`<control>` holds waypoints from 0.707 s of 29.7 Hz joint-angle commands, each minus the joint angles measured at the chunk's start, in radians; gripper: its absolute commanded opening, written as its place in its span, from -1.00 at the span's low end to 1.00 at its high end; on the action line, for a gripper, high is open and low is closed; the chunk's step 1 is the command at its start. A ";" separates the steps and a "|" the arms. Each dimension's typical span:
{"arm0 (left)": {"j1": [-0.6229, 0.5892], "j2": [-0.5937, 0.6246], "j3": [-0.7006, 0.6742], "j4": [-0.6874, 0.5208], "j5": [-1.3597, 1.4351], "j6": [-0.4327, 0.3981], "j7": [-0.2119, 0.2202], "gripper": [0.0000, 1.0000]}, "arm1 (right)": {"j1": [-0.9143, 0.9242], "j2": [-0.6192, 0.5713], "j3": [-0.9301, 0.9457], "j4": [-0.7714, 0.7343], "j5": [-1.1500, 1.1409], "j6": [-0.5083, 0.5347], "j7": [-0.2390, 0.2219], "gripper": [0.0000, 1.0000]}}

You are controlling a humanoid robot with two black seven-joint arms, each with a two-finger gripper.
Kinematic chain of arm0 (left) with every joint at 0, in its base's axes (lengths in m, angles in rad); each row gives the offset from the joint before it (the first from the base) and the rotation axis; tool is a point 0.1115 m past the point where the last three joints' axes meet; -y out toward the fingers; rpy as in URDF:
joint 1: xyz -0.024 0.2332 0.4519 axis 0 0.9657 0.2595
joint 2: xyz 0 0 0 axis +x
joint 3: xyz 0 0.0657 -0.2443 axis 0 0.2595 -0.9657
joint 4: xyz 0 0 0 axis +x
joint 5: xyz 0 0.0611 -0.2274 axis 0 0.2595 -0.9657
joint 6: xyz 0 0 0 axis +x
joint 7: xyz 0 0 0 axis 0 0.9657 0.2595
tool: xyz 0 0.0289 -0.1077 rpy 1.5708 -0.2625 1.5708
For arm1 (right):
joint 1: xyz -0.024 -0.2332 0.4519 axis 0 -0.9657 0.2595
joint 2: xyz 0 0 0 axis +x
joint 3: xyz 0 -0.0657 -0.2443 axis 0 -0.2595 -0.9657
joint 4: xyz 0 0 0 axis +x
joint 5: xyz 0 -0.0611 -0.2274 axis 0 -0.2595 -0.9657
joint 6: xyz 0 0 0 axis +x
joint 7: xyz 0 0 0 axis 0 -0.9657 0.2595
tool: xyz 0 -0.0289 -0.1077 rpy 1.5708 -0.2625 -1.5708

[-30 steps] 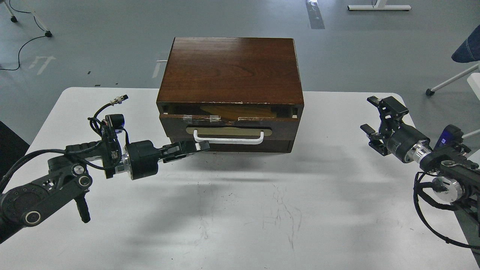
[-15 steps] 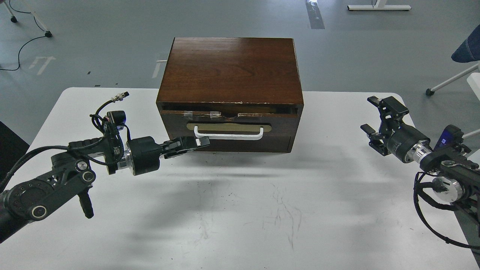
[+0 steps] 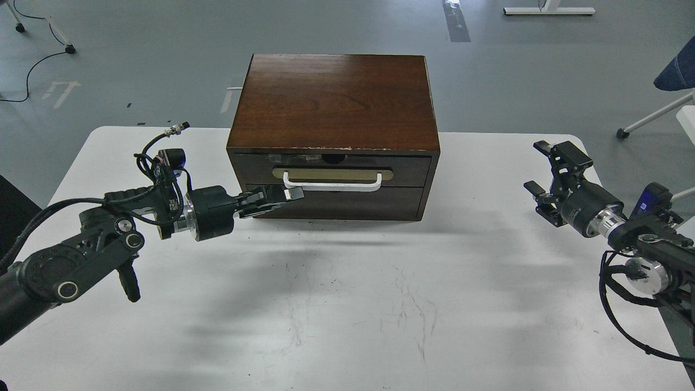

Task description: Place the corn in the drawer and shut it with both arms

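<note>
The drawer sits pushed in, its front flush with the dark brown cabinet. Its white bar handle and tan oval plate face me. The corn is out of view; no yellow shows anywhere. My left gripper is shut, its fingertips against the cabinet front at the handle's left end, on the line between the drawer and the plain panel below. My right gripper is open and empty, well to the right of the cabinet, above the table.
The cabinet stands at the back middle of the white table. The table's right edge runs under my right arm. Grey floor, a cable at the far left and a chair's legs at the far right lie beyond.
The drawer has slid from slightly open, with pale wood showing, to flush. My left gripper moved forward with its front. The right arm barely moved.
</note>
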 commanded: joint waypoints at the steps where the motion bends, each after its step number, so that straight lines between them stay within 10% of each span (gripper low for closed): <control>1: -0.003 -0.002 0.004 0.002 -0.001 -0.008 -0.002 -1.00 | -0.006 -0.001 0.000 0.000 0.000 0.000 0.000 1.00; 19: 0.074 0.197 0.000 -0.237 -0.190 -0.011 -0.028 -0.97 | -0.004 -0.001 0.009 0.001 0.000 0.000 0.000 1.00; 20: 0.077 0.207 -0.002 -0.250 -0.219 -0.011 -0.028 -0.75 | -0.004 -0.001 0.009 0.001 0.000 0.000 0.000 1.00; 21: 0.086 0.229 -0.008 -0.265 -0.292 -0.011 -0.028 -0.06 | -0.004 0.001 0.012 0.004 0.000 0.000 0.000 1.00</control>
